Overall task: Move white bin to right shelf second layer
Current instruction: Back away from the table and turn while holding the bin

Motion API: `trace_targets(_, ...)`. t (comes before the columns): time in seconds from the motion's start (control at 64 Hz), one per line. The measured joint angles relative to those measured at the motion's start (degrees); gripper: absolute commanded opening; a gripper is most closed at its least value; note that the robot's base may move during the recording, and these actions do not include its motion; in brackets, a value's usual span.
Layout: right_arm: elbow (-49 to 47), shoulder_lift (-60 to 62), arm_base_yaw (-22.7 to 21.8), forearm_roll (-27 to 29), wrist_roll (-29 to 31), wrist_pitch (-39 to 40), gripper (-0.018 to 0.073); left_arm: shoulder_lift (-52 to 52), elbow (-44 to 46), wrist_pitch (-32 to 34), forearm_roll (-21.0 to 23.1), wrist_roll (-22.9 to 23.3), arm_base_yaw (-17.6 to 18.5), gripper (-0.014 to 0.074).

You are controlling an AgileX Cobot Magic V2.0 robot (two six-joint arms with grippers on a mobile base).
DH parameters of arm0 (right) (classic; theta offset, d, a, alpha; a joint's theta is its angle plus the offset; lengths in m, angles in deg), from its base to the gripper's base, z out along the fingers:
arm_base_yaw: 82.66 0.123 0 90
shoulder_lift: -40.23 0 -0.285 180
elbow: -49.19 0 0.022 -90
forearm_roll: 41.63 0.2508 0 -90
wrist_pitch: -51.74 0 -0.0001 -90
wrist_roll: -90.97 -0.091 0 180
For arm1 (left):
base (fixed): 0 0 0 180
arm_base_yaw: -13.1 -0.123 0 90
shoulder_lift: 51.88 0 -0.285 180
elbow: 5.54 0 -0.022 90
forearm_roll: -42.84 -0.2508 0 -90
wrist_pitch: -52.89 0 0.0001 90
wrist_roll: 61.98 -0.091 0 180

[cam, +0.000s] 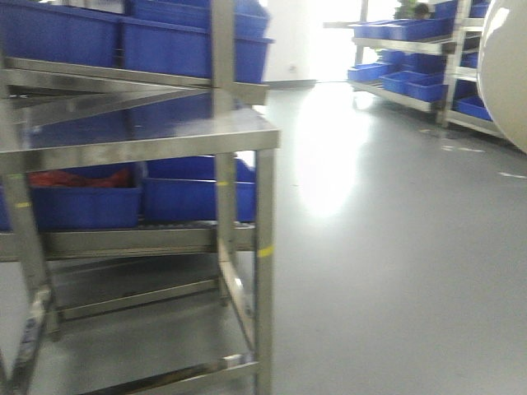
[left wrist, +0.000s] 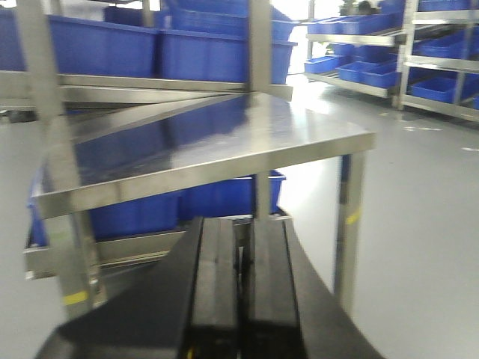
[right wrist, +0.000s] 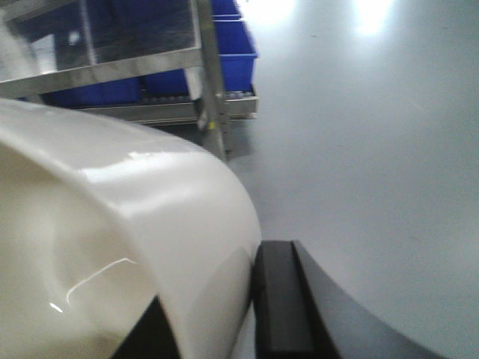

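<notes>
The white bin (right wrist: 127, 217) fills the lower left of the right wrist view, its smooth cream wall curving over the rim. My right gripper (right wrist: 217, 295) is shut on that wall, one black finger (right wrist: 281, 299) outside and the other inside the bin. In the front view the white bin (cam: 509, 74) shows only as a pale curve at the right edge. My left gripper (left wrist: 241, 224) is shut with nothing in it, in front of a steel rack. A roller level (right wrist: 168, 97) under blue crates shows on that rack; I cannot tell whether it is the right shelf second layer.
A steel rack with a flat shiny top (cam: 165, 136) stands close at the left, with blue crates (cam: 189, 197) on its lower level and more (cam: 189, 41) behind. Another rack of blue crates (cam: 412, 58) lines the far right wall. Grey floor (cam: 387, 263) lies between.
</notes>
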Motion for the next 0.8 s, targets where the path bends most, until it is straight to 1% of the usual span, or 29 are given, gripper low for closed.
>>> trace_targets(0.797,0.0,0.0,0.0,0.0,0.0,-0.1,0.0033,0.0,0.0,0.0,0.0,0.0,0.0,0.0085)
